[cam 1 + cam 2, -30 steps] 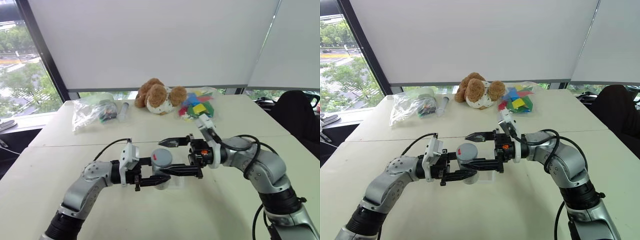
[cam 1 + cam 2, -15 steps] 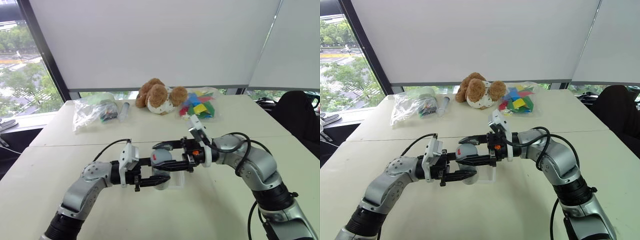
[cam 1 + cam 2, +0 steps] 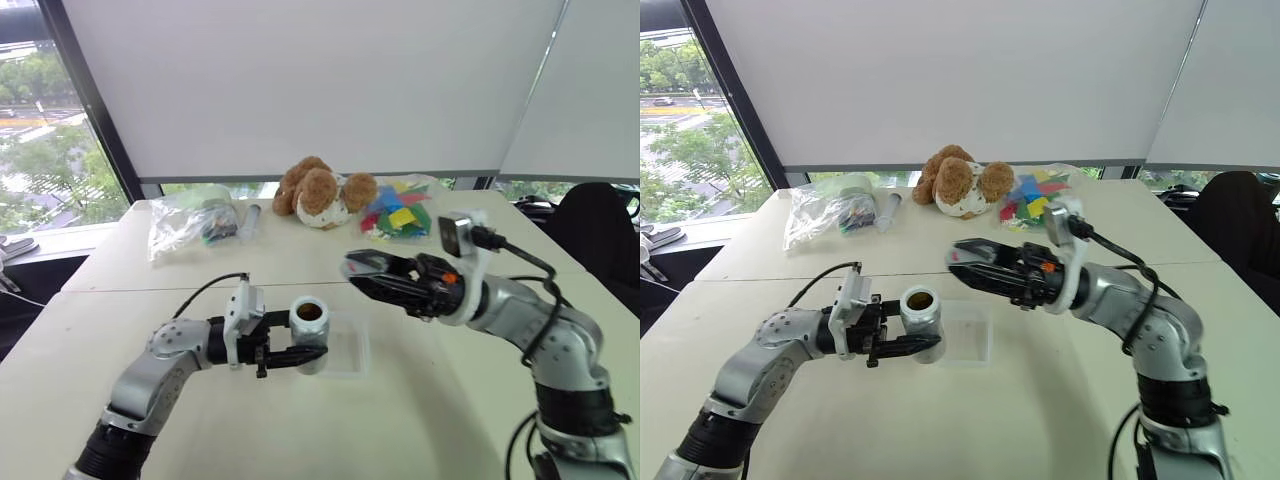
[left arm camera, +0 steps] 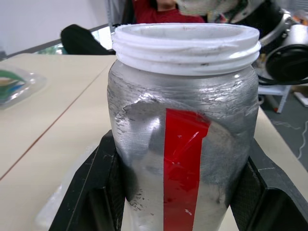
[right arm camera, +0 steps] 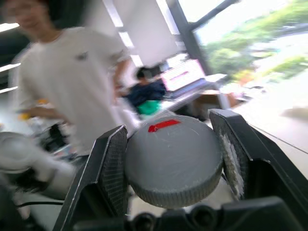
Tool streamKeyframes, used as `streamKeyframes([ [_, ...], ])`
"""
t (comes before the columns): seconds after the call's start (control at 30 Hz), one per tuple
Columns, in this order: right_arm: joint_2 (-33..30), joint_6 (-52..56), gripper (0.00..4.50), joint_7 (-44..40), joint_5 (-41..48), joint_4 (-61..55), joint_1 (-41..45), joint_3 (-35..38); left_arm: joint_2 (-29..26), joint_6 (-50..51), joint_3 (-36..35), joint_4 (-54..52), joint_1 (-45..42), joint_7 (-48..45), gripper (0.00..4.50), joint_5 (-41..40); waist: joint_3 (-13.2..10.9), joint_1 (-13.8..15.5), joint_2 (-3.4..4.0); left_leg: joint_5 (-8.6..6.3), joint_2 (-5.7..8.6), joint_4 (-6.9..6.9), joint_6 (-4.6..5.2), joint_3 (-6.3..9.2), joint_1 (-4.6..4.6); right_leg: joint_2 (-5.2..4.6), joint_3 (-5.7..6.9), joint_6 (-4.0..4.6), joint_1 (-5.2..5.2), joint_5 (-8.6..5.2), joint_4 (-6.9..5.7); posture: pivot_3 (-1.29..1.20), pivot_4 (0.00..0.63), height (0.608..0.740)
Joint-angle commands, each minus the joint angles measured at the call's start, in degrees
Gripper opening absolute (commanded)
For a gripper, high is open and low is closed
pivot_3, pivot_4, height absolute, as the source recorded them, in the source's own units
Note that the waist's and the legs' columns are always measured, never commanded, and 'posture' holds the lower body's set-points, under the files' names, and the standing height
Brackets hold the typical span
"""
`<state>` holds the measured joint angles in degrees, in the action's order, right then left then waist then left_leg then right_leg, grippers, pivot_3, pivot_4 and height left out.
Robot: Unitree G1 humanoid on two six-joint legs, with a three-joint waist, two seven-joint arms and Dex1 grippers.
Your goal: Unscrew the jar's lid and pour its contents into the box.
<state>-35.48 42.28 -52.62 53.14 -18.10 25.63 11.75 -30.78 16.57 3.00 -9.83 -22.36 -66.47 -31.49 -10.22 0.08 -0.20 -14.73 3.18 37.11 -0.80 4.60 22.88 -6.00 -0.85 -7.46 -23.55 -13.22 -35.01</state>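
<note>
While both pincers grip:
Jars: one jar (image 3: pixel 309 333), uncapped, in left pincer (image 3: pixel 298 352).
Lids: one lid (image 5: pixel 173 159), in right pincer (image 5: pixel 175 161).
Boxes: one box (image 3: pixel 345 352).

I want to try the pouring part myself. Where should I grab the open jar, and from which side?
Grab the jar round its silvery middle, from the side, below the white threaded rim. It stands upright with its lid off, so a side hold keeps the mouth free for tipping over the box. The left end effector already grips it like that.
</note>
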Motion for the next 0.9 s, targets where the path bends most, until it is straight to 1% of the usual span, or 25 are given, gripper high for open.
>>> streamKeyframes([
  [0.03, -3.76, -19.04, 2.29, -4.73, -14.62, 6.59, -9.55, 5.07, -1.07, 0.42, -3.10, -0.22, -1.39, -0.47, 2.10, -2.30, 0.00, 0.42, -0.02, 0.00, 0.01, 0.00, 0.00, -0.06, 0.00, 0.00, -0.03, -0.01, -0.02, 0.00, 0.00, 0.00, 0.150, 0.740],
  [0.13, -3.16, -29.98, 2.29, -5.53, -19.22, 14.63, -15.31, 9.12, -1.76, 1.07, -3.98, 0.36, -1.80, -0.67, 2.10, -2.90, -0.02, 0.43, -0.01, 0.00, 0.04, 0.02, 0.00, -0.20, -0.04, 0.02, -0.09, -0.04, 0.01, 0.00, -0.03, 0.00, 0.150, 0.740],
  [0.2, -2.51, -38.83, 2.29, -5.98, -23.10, 24.25, -18.07, 10.70, -2.13, 1.35, -4.25, 1.54, -2.74, -0.84, 2.10, -3.03, -0.02, 0.25, -0.01, 0.00, 0.03, 0.02, 0.00, -0.25, -0.17, 0.05, -0.12, -0.04, 0.10, 0.00, -0.06, 0.00, 0.150, 0.740],
  [0.3, -1.13, -47.06, 2.29, -6.05, -26.27, 34.12, -17.93, 10.57, -2.26, 1.67, -4.47, 2.57, -3.68, -1.08, 2.10, -3.04, -0.03, -0.22, -0.03, 0.00, 0.00, 0.00, 0.01, -0.29, -0.45, 0.12, -0.15, -0.01, 0.33, -0.01, -0.06, 0.00, 0.150, 0.740],
  [0.4, -0.40, -52.44, 2.29, -6.30, -28.78, 42.97, -16.07, 9.64, -2.17, 2.30, -4.53, 3.20, -4.38, -1.24, 2.10, -3.10, -0.04, -1.08, -0.01, 0.00, -0.03, -0.01, 0.00, -0.27, -0.47, 0.14, -0.17, 0.00, 0.32, -0.02, -0.09, 0.00, 0.150, 0.740],
  [0.47, -0.11, -52.84, 2.29, -5.80, -29.20, 47.34, -14.70, 9.40, -2.22, 2.69, -4.40, 3.61, -4.67, -1.47, 2.10, -3.07, -0.05, -1.21, 0.02, 0.00, -0.03, -0.04, 0.00, -0.27, -0.50, 0.14, -0.20, -0.01, 0.32, -0.01, -0.11, 0.00, 0.150, 0.740],
  [0.53, 0.13, -51.07, 2.29, -5.89, -28.21, 49.31, -13.91, 9.74, -2.17, 2.92, -4.27, 3.96, -5.00, -1.58, 2.10, -2.95, -0.05, -1.13, 0.03, 0.01, -0.04, -0.05, 0.00, -0.27, -0.50, 0.14, -0.21, -0.01, 0.31, -0.01, -0.11, 0.00, 0.150, 0.740],
  [0.57, 0.19, -51.79, 3.30, -6.08, -28.10, 49.63, -13.76, 10.00, -2.10, 3.06, -4.25, 4.11, -5.23, -1.56, 2.10, -2.92, -0.06, -1.04, 0.03, 0.00, -0.04, -0.04, 0.00, -0.25, -0.50, 0.14, -0.20, -0.01, 0.31, -0.01, -0.11, 0.00, 0.150, 0.740],
  [0.6, 0.09, -51.41, 3.58, -6.32, -27.71, 49.46, -13.75, 10.27, -2.04, 3.17, -4.25, 4.32, -5.48, -1.55, 2.10, -2.90, -0.06, -0.98, 0.04, 0.01, -0.05, -0.04, 0.00, -0.24, -0.50, 0.14, -0.21, -0.01, 0.31, -0.01, -0.11, 0.00, 0.150, 0.740],
  [0.63, -0.16, -52.03, 4.16, -6.27, -27.61, 48.87, -13.92, 10.72, -1.90, 3.37, -4.35, 4.57, -5.86, -1.29, 2.10, -2.92, -0.06, -0.87, 0.04, 0.01, -0.06, -0.04, 0.00, -0.24, -0.49, 0.14, -0.22, -0.01, 0.31, -0.01, -0.11, 0.00, 0.150, 0.740],
  [0.67, -0.38, -51.86, 4.46, -6.20, -27.06, 47.84, -14.20, 11.33, -1.73, 3.41, -4.53, 4.80, -6.19, -0.90, 2.10, -2.87, -0.06, -0.75, 0.04, 0.01, -0.05, -0.04, 0.00, -0.23, -0.49, 0.13, -0.22, -0.01, 0.32, -0.01, -0.11, 0.00, 0.150, 0.740],
  [0.73, -1.41, -50.15, 4.46, -6.92, -25.69, 43.63, -15.78, 12.08, -1.54, 3.02, -4.81, 5.56, -6.88, -0.36, 2.10, -2.50, -0.07, -0.63, 0.05, 0.01, -0.05, -0.03, 0.00, -0.21, -0.48, 0.10, -0.22, -0.01, 0.34, -0.01, -0.10, 0.00, 0.150, 0.740],
  [0.9, -3.88, -41.07, 4.46, -7.58, -20.09, 23.52, -21.66, 11.59, -1.88, -1.16, -4.43, 8.57, -8.61, 2.05, 2.10, 2.39, -0.08, -0.77, 0.08, 0.00, -0.05, -0.03, 0.00, -0.16, -0.46, 0.09, -0.23, -0.02, 0.33, -0.01, -0.10, 0.00, 0.150, 0.740],
])
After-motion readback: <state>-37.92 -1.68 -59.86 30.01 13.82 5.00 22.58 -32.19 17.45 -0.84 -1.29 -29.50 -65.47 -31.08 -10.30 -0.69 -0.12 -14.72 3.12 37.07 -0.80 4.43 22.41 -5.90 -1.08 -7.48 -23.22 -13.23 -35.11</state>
